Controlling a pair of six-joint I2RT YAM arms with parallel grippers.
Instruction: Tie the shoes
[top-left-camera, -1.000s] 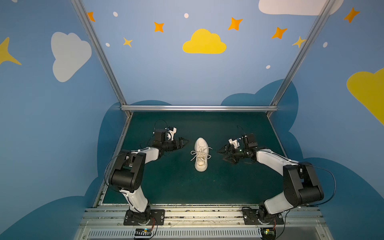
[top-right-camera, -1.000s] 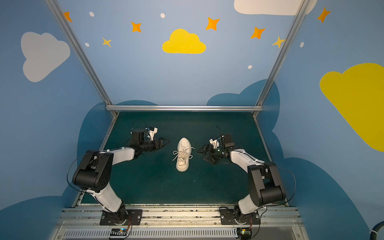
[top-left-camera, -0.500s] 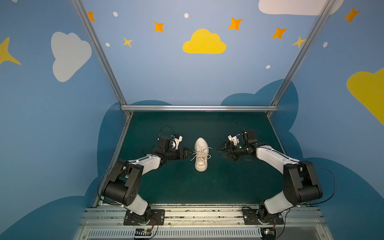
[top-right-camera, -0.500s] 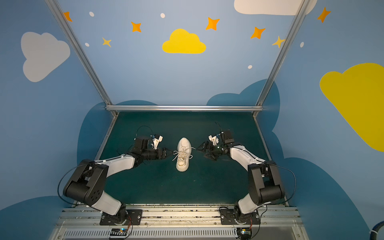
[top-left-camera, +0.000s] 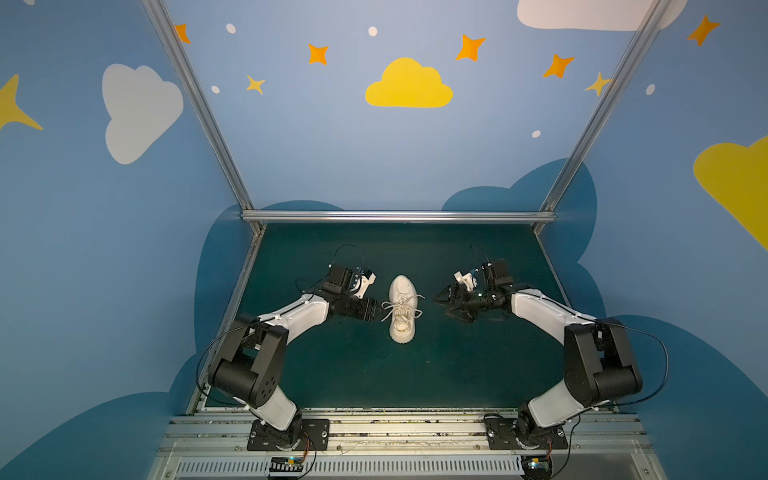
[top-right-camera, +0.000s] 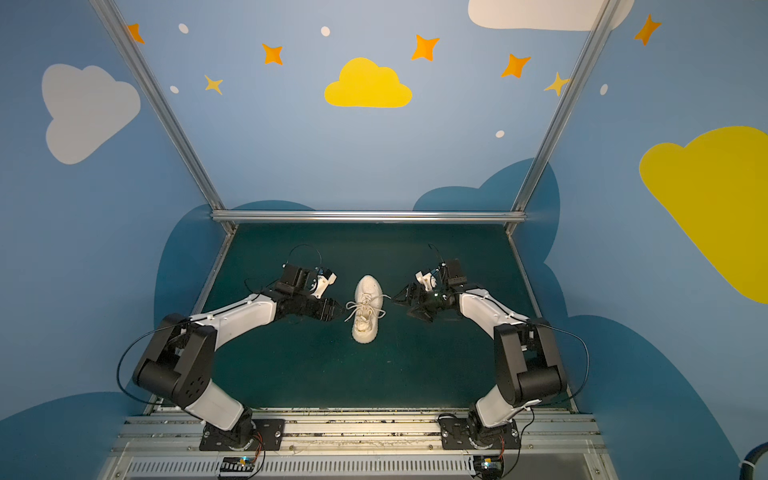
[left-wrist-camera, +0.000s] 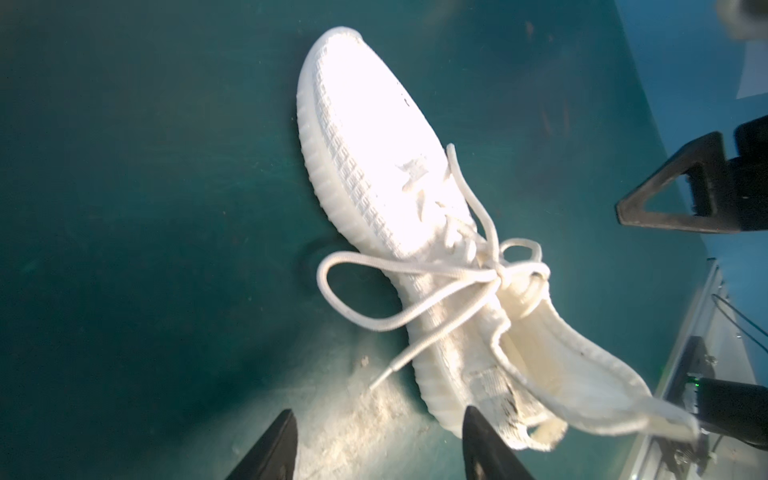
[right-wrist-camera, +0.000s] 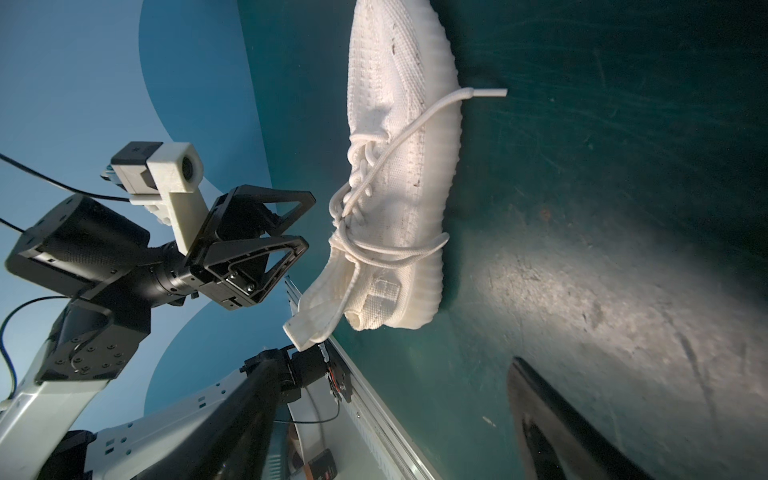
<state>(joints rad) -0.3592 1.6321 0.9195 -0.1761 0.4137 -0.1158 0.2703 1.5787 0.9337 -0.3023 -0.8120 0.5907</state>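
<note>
Sneaker (top-left-camera: 401, 309) lies between left hand (top-left-camera: 379, 310), released beside its laces (left-wrist-camera: 498, 276), and right hand (top-left-camera: 439, 306), released farther off.

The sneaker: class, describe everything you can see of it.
The sneaker is small and cream-white, with a knit upper and a ribbed sole. It stands sole-down in the middle of the dark green mat, with its toe toward the back wall. Its round laces meet in a knot near the collar, and a loop and a free end spill off each side.
</note>
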